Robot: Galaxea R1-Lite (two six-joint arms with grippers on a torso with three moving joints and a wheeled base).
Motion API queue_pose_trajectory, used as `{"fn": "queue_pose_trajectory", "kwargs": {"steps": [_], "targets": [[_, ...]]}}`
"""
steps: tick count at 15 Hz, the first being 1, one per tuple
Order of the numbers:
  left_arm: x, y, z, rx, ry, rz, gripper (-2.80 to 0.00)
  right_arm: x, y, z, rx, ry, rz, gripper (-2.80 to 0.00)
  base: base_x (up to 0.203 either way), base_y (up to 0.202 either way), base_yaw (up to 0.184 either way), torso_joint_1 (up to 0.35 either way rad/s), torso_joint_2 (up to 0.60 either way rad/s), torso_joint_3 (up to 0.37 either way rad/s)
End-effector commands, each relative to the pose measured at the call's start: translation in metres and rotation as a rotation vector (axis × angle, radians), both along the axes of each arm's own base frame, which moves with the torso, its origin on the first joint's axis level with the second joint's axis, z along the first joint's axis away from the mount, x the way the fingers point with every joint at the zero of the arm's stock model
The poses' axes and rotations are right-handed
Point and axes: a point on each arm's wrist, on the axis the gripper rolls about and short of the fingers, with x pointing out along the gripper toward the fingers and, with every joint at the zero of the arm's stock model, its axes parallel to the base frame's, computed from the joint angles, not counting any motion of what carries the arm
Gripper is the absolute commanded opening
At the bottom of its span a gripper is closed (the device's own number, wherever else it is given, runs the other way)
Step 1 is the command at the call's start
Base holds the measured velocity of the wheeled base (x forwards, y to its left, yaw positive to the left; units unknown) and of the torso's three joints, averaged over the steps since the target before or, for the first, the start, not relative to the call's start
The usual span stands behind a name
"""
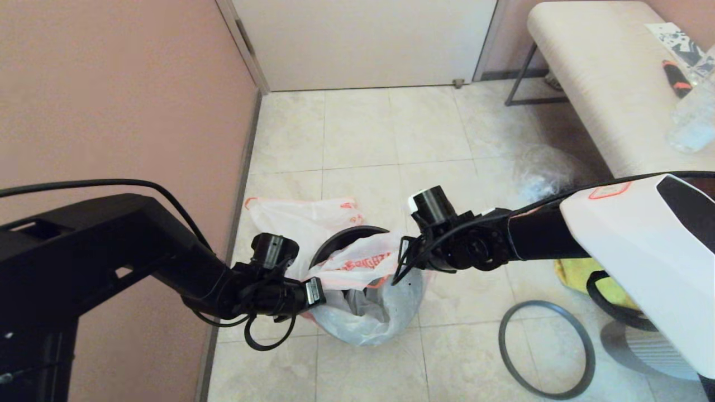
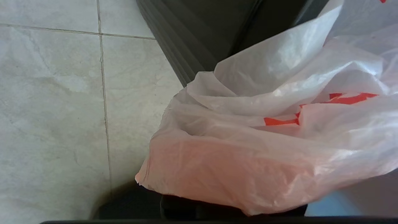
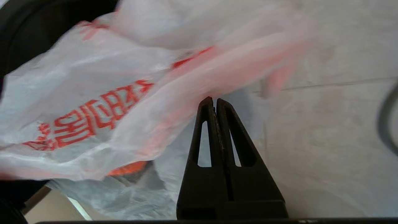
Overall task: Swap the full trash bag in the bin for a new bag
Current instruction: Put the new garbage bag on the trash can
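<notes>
The new bag [image 1: 360, 259], white with a row of big red characters, hangs stretched over the mouth of the dark-grey bin [image 1: 341, 237]. My left gripper [image 1: 317, 290] holds its left end; the left wrist view shows the plastic [image 2: 264, 155] draped over the fingers, with the ribbed bin wall [image 2: 202, 31] behind. My right gripper [image 3: 215, 99], also [image 1: 401, 262], is shut with its fingertips on the bag's orange edge [image 3: 93, 102]. Translucent plastic covers the bin's near side. Flat white plastic with orange edges lies on the floor behind the bin, by the wall.
The thin grey hoop [image 1: 546, 349] lies flat on the tiles to the right of the bin. A yellow fabric tote [image 1: 581, 276] sits under my right arm. A clear bag [image 1: 539, 170] rests beside the pale bench [image 1: 603, 84]. A pink wall [image 1: 111, 111] runs close on the left.
</notes>
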Motion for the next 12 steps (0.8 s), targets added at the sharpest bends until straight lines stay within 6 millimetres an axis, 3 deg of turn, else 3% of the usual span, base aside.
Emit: {"fn": "queue_pose_trajectory", "kwargs": {"steps": [1,4,6,8,12], "targets": [[0.000,-0.001,-0.001,-0.003,0.001,0.000,-2.80,0.005,0.010,-0.018,0.003,0.002,0.009,-2.80,0.000,0.000,0.000,0.000,0.00,0.000],[0.001,-0.001,-0.001,-0.003,0.002,0.000,-2.80,0.007,0.020,-0.030,0.008,0.012,0.032,-2.80,0.000,0.000,0.000,0.000,0.00,0.000],[0.002,-0.001,-0.002,-0.002,0.003,0.001,-2.80,-0.007,0.019,-0.011,0.023,0.002,0.043,-2.80,0.000,0.000,0.000,0.000,0.00,0.000],[0.002,0.000,-0.003,-0.002,0.003,0.005,-2.80,-0.021,0.016,-0.013,0.011,0.034,0.049,-2.80,0.000,0.000,0.000,0.000,0.00,0.000],[0.002,0.000,-0.003,-0.002,0.003,0.005,-2.80,-0.030,0.026,-0.039,0.003,0.093,0.058,-2.80,0.000,0.000,0.000,0.000,0.00,0.000]]}}
